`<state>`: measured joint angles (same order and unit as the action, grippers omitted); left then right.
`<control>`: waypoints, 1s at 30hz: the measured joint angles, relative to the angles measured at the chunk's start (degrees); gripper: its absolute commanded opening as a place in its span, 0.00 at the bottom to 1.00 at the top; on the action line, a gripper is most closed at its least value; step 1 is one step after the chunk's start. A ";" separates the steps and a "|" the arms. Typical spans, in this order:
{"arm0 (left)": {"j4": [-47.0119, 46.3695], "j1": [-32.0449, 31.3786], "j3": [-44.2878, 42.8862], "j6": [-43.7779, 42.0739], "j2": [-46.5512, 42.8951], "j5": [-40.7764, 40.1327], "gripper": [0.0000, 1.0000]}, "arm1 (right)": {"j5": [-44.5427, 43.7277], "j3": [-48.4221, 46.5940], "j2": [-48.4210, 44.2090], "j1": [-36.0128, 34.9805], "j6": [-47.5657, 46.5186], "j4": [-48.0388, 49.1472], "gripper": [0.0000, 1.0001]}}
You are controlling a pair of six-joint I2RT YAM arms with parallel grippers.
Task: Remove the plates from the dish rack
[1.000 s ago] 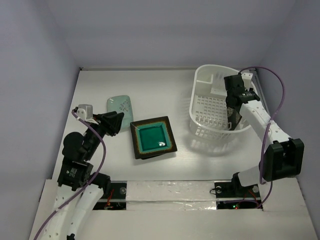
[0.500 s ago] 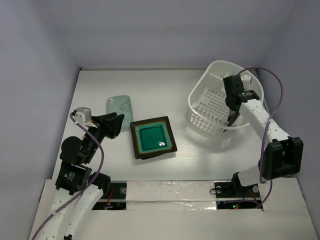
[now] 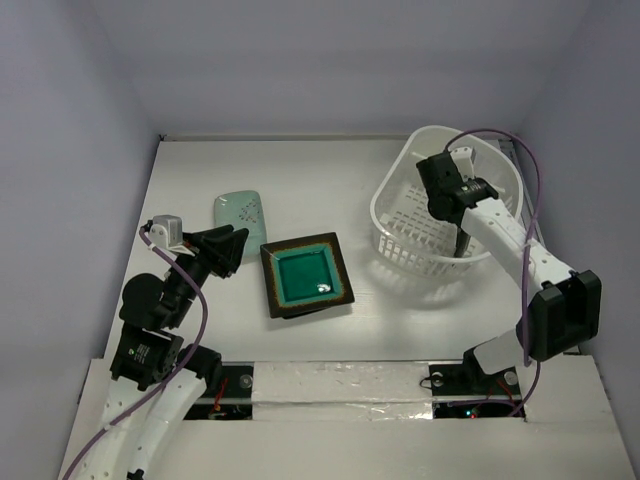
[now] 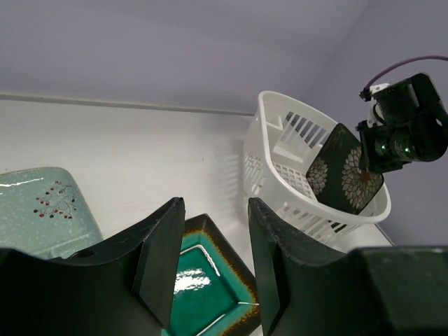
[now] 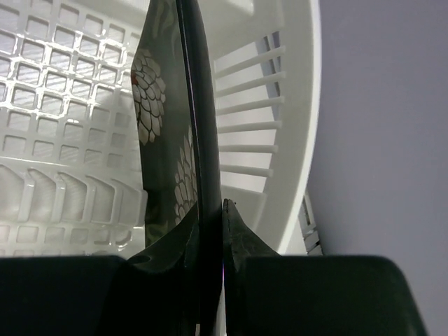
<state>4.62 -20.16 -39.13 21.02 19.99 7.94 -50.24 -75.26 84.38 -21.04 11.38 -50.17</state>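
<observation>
A white plastic oval dish rack [image 3: 398,196] with slotted walls and a gridded floor sits at the upper right of the overhead view. It holds one plate: a dark square plate with white flower prints [image 4: 344,179], standing on edge against the basket's right-hand wall. The right claw [image 5: 210,213] is closed on this plate. In its own wrist view, the plate runs edge-on up the middle of the frame with a finger pressed to each side. The flowered side faces left, towards the gridded floor.

Two more plates lie flat on the white table [image 3: 330,180], both outside the rack. A small pale mint-green rounded-rectangular plate [image 3: 240,212] is left of centre. A larger dark-rimmed square plate with a glossy teal face [image 3: 306,276] lies just below and to the right of it, near the middle of the frame. The two are close together, but whether they touch cannot be told.

The left claw [image 4: 213,259] is at the left of the overhead view, beside the mint plate. It is spread wide and grips nothing. In its wrist view, the mint plate shows at the lower left and the teal plate between the black fingers [image 4: 159,260].

The count is three plates, one in the rack and two on the table, along with one rack and two arms.
</observation>
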 measured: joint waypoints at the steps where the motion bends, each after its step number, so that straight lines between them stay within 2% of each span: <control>1: 0.00 0.00 0.00 0.00 0.00 -0.04 0.39 | -0.66 -0.50 -0.22 -0.15 -0.22 -0.31 0.00; 12: 0.00 0.00 0.00 0.00 0.50 -0.04 0.39 | -3.67 -12.17 -10.58 -5.01 0.31 -3.74 0.00; 15: 0.00 0.00 0.00 0.00 0.98 -0.09 0.39 | -0.52 -15.02 -16.06 -8.28 0.81 -2.80 0.00; 18: 0.00 0.02 0.00 0.00 1.36 -0.28 0.39 | 7.65 -14.93 -21.94 -10.40 2.01 -0.13 0.00; 24: 0.00 0.13 0.00 0.00 2.40 -0.83 0.39 | 26.12 -4.94 -29.05 -15.17 7.48 12.20 0.00; 27: 0.00 0.42 0.00 -0.07 3.28 -1.16 0.39 | 34.18 4.24 -28.63 -18.43 12.33 22.16 0.00; 30: 0.00 0.81 0.00 -0.11 3.98 -1.60 0.39 | 40.26 12.59 -24.37 -21.88 17.40 30.60 0.00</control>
<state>4.62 -19.35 -39.13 20.91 23.97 6.35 -9.98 -62.67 60.01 -42.92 28.77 -19.57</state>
